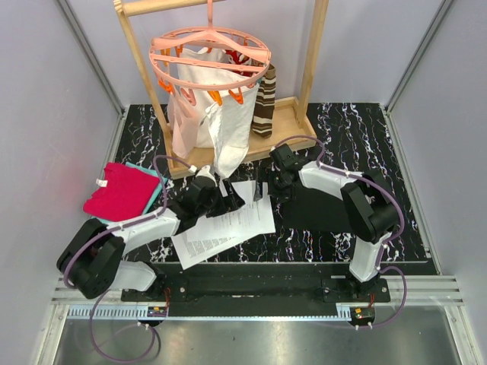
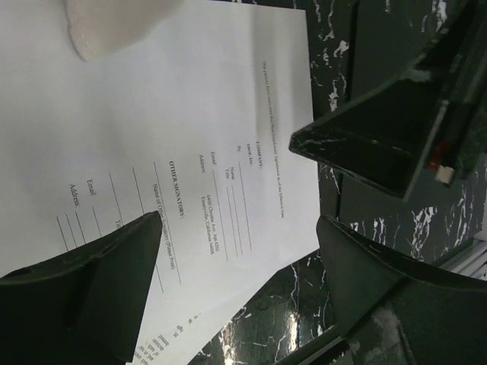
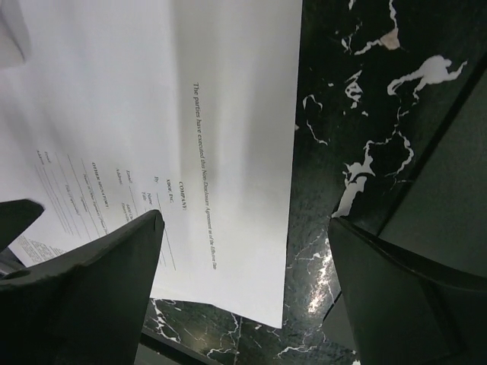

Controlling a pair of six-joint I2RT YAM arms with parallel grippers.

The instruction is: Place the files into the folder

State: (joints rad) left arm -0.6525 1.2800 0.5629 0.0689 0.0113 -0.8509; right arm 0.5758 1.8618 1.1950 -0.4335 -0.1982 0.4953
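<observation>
The files [image 1: 228, 220] are a few white printed sheets fanned out on the black marble table between my arms. They fill the left wrist view [image 2: 190, 114] and the right wrist view [image 3: 190, 114]. The folder [image 1: 319, 211] is a plain matte black sheet lying to their right, partly under my right arm; its edge shows in the right wrist view [image 3: 449, 175]. My left gripper [image 1: 232, 194] [image 2: 237, 220] is open and empty, over the sheets' far edge. My right gripper [image 1: 268, 182] [image 3: 245, 220] is open and empty, over the sheets' right corner beside the folder.
A wooden rack [image 1: 304, 114] at the back holds a pink clip hanger [image 1: 209, 53] with a white cloth bag [image 1: 202, 106] and a striped brown cloth [image 1: 265, 103]. Red-and-teal folded cloths [image 1: 122, 190] lie at the left. Grey walls close in both sides.
</observation>
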